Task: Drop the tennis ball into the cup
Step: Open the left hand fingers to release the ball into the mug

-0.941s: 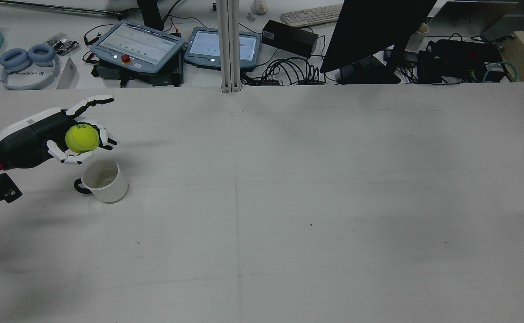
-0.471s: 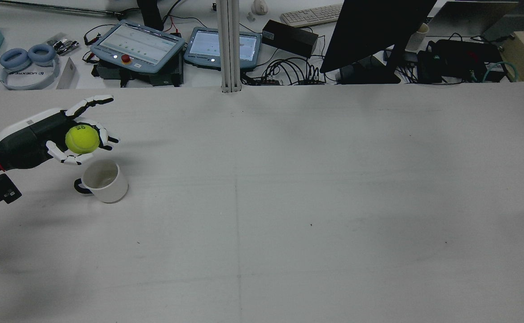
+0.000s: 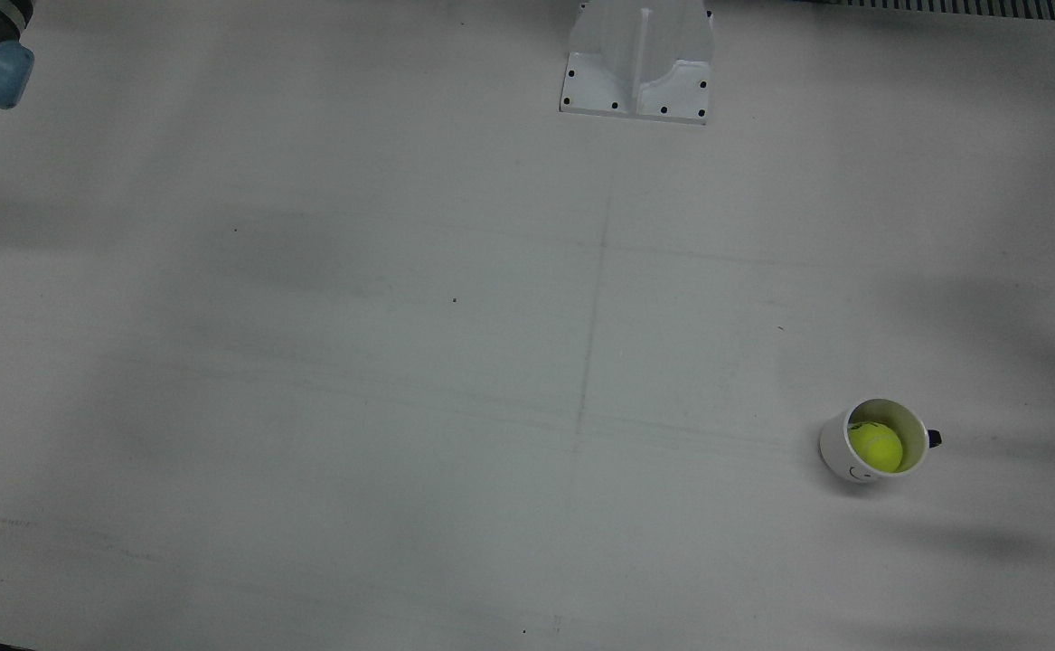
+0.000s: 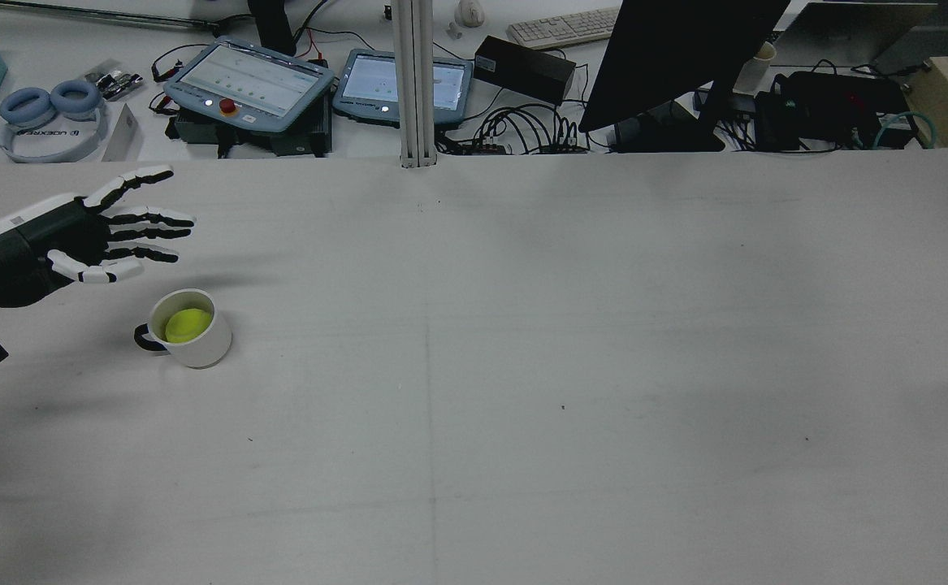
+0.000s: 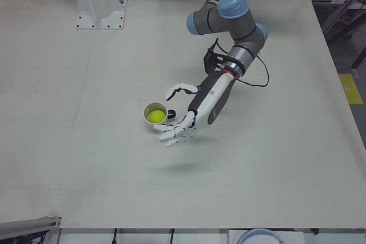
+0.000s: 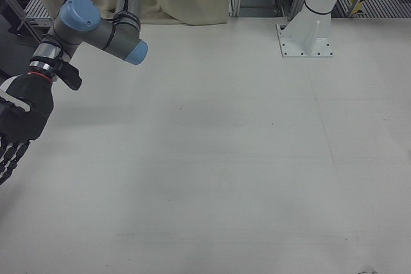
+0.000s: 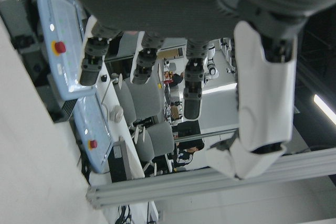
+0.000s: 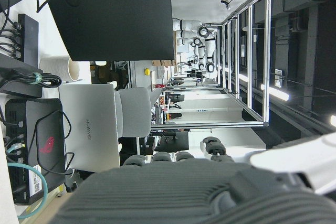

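The table (image 4: 522, 366) is wide, white and almost bare. Over its left part, as the rear view shows it, the left hand (image 4: 75, 240) hangs in the air with its fingers (image 4: 153, 218) spread and nearly straight, holding nothing and touching nothing. In the left-front view the same hand (image 5: 186, 119) sits at the end of the left arm (image 5: 229, 44), fingers splayed just beside the cup (image 5: 155, 116), on the side nearer that camera.

The right hand (image 6: 16, 126) shows only at the left edge of the right-front view, hanging from the right arm (image 6: 96, 27) with dark fingers pointing down and partly cut off by the frame. No object shows in it, but whether it is open or closed cannot be told.

The cup (image 4: 185, 327) is white with a dark handle, stands upright on the table, just below the left hand in the rear view. The ball (image 4: 188, 324), yellow-green, lies inside the cup, below its rim; the front view shows it there too, ball (image 3: 875, 447) within cup (image 3: 871, 440).

Beyond the table's far edge stand a dark monitor (image 4: 677, 57), two grey-blue tablets (image 4: 250, 81) and blue headphones (image 4: 47, 118).
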You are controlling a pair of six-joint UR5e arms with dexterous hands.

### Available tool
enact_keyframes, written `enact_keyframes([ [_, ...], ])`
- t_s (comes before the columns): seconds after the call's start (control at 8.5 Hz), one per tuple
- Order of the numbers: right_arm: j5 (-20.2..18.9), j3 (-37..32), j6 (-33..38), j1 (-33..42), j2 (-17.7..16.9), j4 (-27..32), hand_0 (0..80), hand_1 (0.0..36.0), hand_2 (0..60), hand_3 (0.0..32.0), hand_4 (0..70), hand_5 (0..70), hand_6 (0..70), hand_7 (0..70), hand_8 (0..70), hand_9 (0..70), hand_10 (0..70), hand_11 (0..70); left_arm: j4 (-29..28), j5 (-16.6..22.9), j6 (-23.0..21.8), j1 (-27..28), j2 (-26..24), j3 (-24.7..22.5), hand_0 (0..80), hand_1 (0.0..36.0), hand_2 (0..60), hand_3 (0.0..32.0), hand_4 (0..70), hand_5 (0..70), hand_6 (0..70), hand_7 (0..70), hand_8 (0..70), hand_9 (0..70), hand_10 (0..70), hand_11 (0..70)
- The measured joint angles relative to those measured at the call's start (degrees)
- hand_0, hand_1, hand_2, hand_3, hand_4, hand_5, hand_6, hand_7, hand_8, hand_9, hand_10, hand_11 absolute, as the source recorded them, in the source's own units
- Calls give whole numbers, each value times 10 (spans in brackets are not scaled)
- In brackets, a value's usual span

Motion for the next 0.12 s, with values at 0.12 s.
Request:
enact_keyframes([
  [0.12,0,0,0,0,0,0,0,0,0,0,0,0,0,0,0,0,0,0,25,7,-4,-49,-22,12,797,360,419,320,0,191,236,237,209,106,134,226],
])
